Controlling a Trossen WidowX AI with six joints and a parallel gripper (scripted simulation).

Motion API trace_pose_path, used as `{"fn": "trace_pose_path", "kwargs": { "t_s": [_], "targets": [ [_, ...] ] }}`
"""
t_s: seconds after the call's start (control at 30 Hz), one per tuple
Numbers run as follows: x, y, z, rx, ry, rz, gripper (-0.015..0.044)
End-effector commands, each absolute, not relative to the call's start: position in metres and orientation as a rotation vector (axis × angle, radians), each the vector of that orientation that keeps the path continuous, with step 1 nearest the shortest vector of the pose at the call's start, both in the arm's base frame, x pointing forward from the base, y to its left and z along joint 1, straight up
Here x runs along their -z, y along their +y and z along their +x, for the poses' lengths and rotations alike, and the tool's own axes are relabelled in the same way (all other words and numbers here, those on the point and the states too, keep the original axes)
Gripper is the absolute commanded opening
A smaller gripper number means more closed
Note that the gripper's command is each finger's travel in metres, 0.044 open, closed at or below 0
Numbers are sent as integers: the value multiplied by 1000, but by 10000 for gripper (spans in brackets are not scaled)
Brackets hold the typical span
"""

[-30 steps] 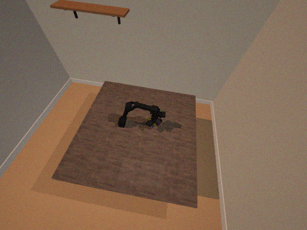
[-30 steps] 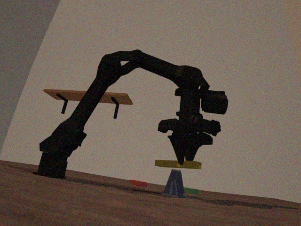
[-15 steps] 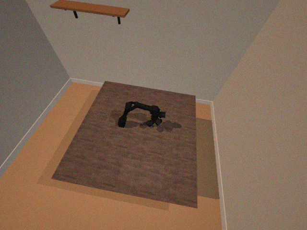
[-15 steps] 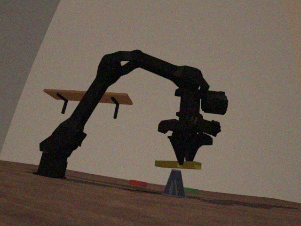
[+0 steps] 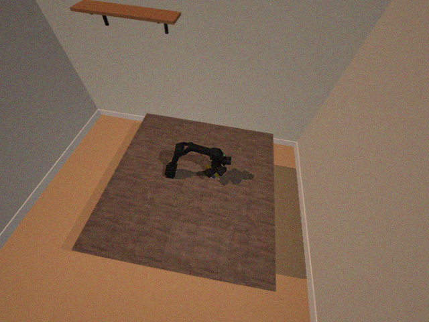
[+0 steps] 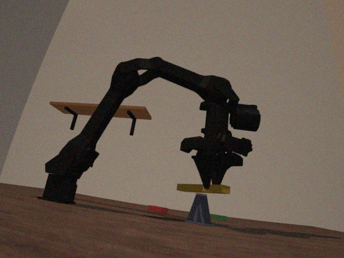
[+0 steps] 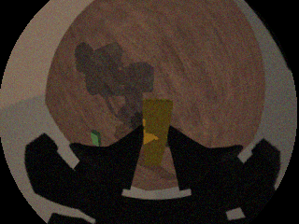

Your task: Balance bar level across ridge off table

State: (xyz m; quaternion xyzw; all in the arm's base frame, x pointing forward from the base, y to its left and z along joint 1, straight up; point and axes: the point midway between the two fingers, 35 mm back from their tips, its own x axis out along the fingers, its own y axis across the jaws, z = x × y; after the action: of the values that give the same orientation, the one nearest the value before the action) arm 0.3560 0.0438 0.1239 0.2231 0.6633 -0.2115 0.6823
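Bar (image 6: 202, 188) clamped in hand (image 6: 211, 184), resting atop ridge (image 6: 199, 209).

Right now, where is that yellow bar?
In the exterior view the yellow bar sits lower centre, lying across the top of the blue ridge, with the hand shut on it from above; both ends are off the table.

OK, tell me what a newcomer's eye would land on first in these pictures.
First, the black arm arching dark against the pale wall, its pincer shut on a yellow bar. The bar sits right at the tip of the blue ridge on the brown table. A red block and a green block lie behind it.
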Motion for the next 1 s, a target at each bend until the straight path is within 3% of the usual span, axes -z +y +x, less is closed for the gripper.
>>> {"fn": "trace_pose_path", "kwargs": {
  "t_s": [0.0,0.97],
  "targets": [
    [-124,43,356,479,1484,501,0],
    [-121,43,356,479,1484,501,0]
  ]
}}
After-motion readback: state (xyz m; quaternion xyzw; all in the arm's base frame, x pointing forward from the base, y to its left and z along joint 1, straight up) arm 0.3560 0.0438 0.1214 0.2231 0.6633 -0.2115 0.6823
